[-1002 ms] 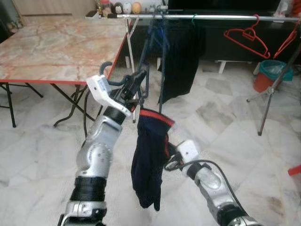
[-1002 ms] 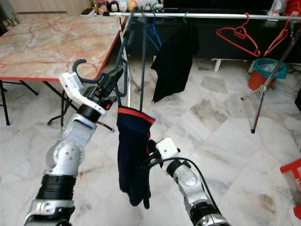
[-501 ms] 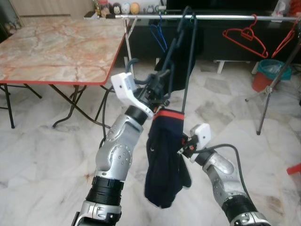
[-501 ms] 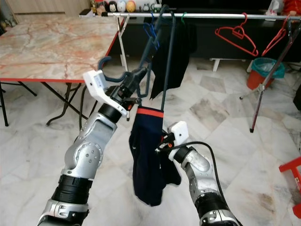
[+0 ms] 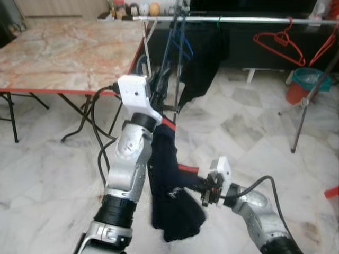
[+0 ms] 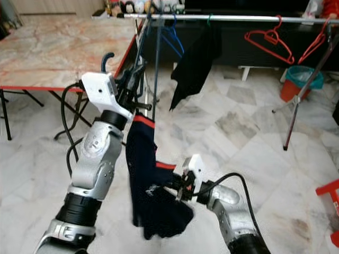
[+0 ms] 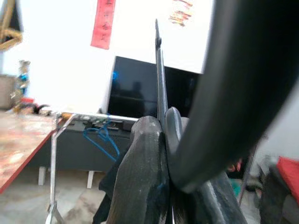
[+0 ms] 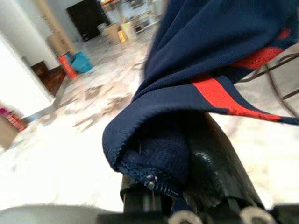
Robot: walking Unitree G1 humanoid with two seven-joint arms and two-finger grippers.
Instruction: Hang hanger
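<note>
While the left gripper [image 5: 159, 87] is raised in front of the rail [image 5: 249, 20], the dark hanger [image 5: 168, 63] is held in it, the fingers [image 7: 145, 172] pressed together on the thin wire, as is seen in the left wrist view. The hanger's hook [image 6: 106, 58] is seen curling up at about 12 o'clock from the left wrist's white housing, short of the rail, and its long wires run up toward 12 o'clock, where they overlap the rail in both eye views; whether the rail is touched by them cannot be told. A navy garment [image 5: 169, 185] with red trim is draped from the hanger and hangs down past the left arm toward 6 o'clock. Low at about 5 o'clock, the right gripper [image 5: 204, 189] is closed on a fold of the garment's edge; in the right wrist view the navy cloth with its red band is seen bunched over the fingertips [image 8: 205, 172]. A black garment [image 5: 204, 58] is hung on the rail at 12 o'clock, with a blue hanger [image 6: 172, 34] just beside it. Red hangers [image 5: 278, 42] are hung farther along at 2 o'clock, above a teal bin [image 5: 307, 79]. A marble-topped table [image 5: 58, 53] is seen at 10 o'clock.
</note>
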